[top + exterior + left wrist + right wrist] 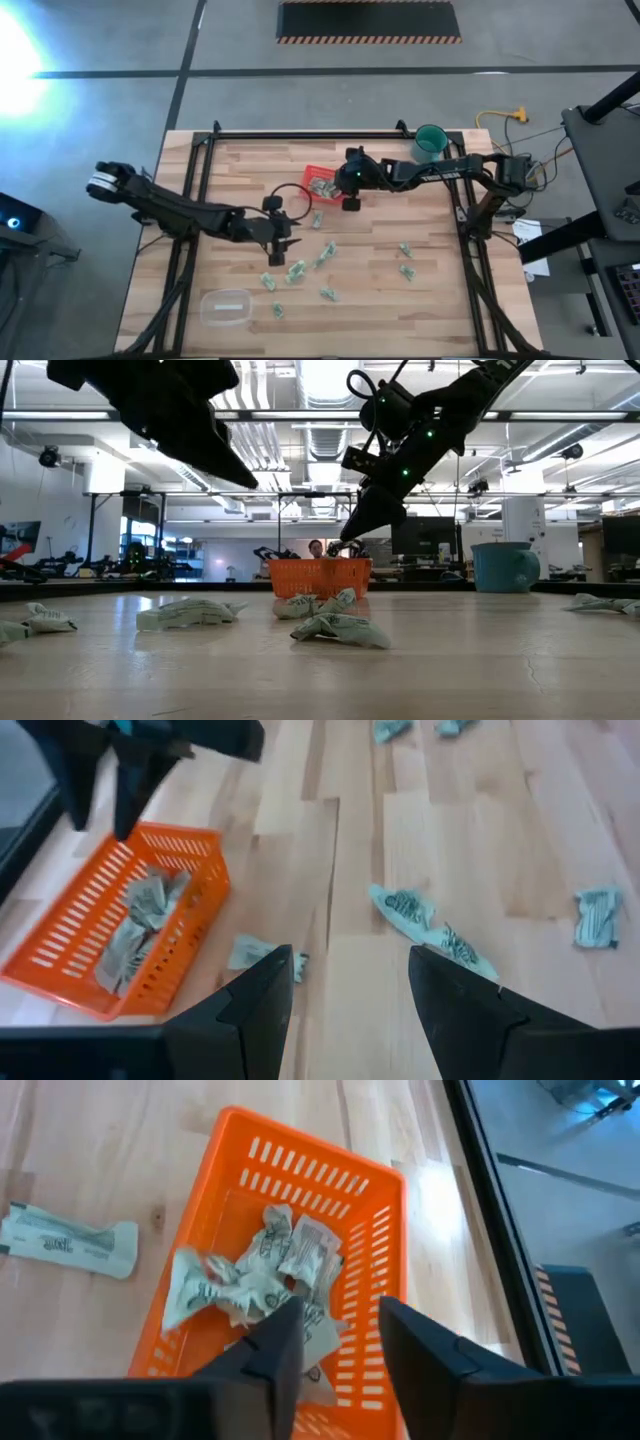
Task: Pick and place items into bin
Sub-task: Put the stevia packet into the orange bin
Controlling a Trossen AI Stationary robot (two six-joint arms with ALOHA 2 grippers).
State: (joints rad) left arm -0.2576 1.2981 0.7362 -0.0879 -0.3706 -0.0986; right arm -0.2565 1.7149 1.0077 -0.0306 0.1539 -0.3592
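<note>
- Toward the tabletop's (430, 300) middle, left of centre: left end effector (283, 243) hovering with fingers spread and nothing between them, several wrappers (296, 270) scattered just beyond toward the near edge. Judged to be lining up the next pick; calls for descending over one piece, perhaps the flat wrapper (425, 923) just ahead of its fingers, and pinching it.
- Near the far edge, centre: red bin (318, 181) holding a heap of crumpled wrappers (262, 1275), more loose pieces lying close outside its wall.
- Right of the bin, directly above its rim: right end effector (335, 1342), fingers apart, gripping nothing visible. Judged to be at the drop step, release done or nearly so; next calls for lifting clear and reaching for another piece.
- Toward the far right corner: teal cup (431, 143), apart from the work.
- Hard to make out: the exact count of wrappers, and whether any piece lies under either arm; clear container (226, 306) near the near left corner, contents unreadable.
</note>
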